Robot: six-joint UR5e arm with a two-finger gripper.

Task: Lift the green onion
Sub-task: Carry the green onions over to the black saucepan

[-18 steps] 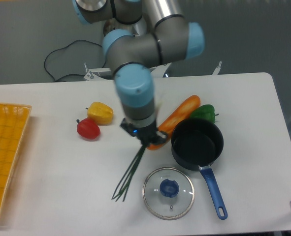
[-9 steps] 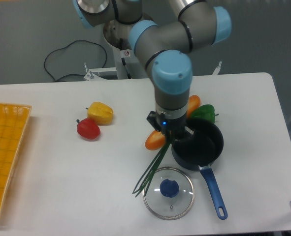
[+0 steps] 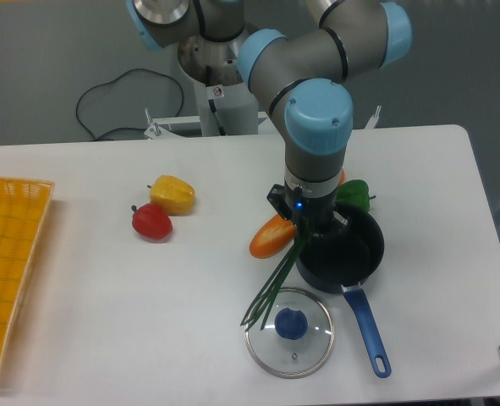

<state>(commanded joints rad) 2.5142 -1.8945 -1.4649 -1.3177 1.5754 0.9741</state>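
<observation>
1. The gripper [image 3: 307,228], right of centre in the frame, pinches the green onion [image 3: 275,283] at its upper end; the fingers themselves are largely masked by the wrist housing, but the stalks hang from between them, so they read as pressed onto the bunch.
2. The stalks trail down and to the left from the grip, fanning out above the near-left rim of the glass lid [image 3: 290,331]. Whether their tips touch the lid or the table [image 3: 106,296] cannot be told.
3. Change: a second ago the arm stood further left, over the bare table beside the bread loaf, with the onion trailing toward the lower left. The arm has since swung rightward, and the onion has gone with it.
4. The gripper now sits at the left rim of the dark pan [image 3: 341,249], in front of the bread loaf and the green bell pepper [image 3: 353,194].
5. Meaning for the task: since the bunch follows the arm, the grasp appears secure and the pick looks essentially accomplished; only a clear lift of the tips remains to be confirmed.
6. Unaffected items: the yellow pepper [image 3: 173,194] and the red tomato [image 3: 151,222] at centre left, and the yellow basket [image 3: 13,254] at the left edge, lie as before.
</observation>
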